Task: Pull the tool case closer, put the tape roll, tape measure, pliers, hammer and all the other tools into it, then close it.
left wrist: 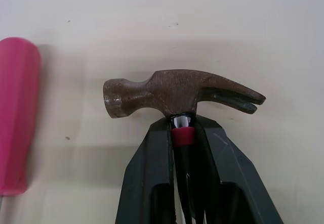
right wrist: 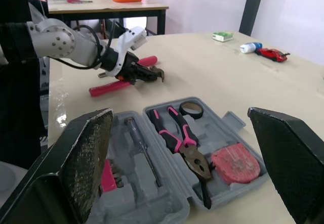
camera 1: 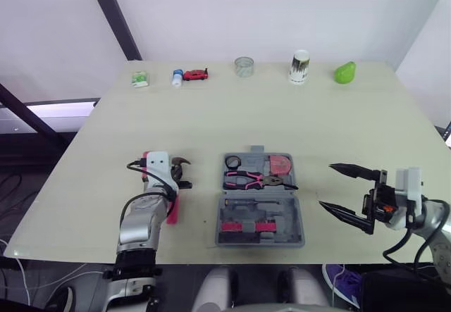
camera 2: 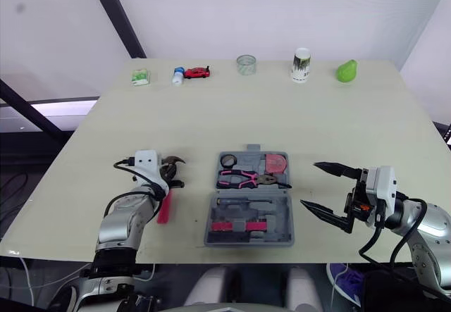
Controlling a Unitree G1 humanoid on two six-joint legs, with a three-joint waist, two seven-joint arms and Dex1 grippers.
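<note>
Left wrist view: L hand (left wrist: pixel 182 127) tight on hammer (left wrist: pixel 172 90) neck; R hand (camera 1: pixel 326 184) wide apart beside tool case (camera 1: pixel 294 213).

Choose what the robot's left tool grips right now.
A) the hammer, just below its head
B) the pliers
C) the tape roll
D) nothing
A: the left tool is closed on the hammer just under its metal head, while the pliers and tape roll lie in the open case.
</note>
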